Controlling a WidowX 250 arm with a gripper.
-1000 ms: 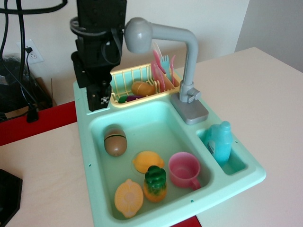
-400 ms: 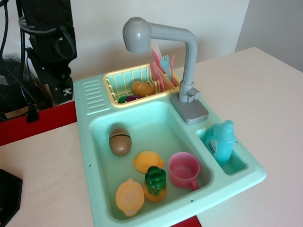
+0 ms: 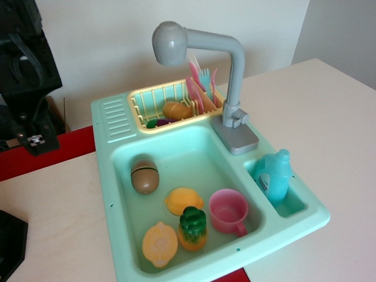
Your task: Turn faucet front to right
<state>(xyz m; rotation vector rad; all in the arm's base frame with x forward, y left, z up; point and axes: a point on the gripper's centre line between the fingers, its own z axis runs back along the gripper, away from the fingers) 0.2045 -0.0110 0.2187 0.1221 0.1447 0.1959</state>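
One faucet, one pink cup.

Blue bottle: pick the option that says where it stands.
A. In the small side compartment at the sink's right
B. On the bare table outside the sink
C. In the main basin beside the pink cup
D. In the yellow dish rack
A: the blue bottle stands upright in the small compartment of the sink, apart from the pink cup in the main basin and from the yellow dish rack.
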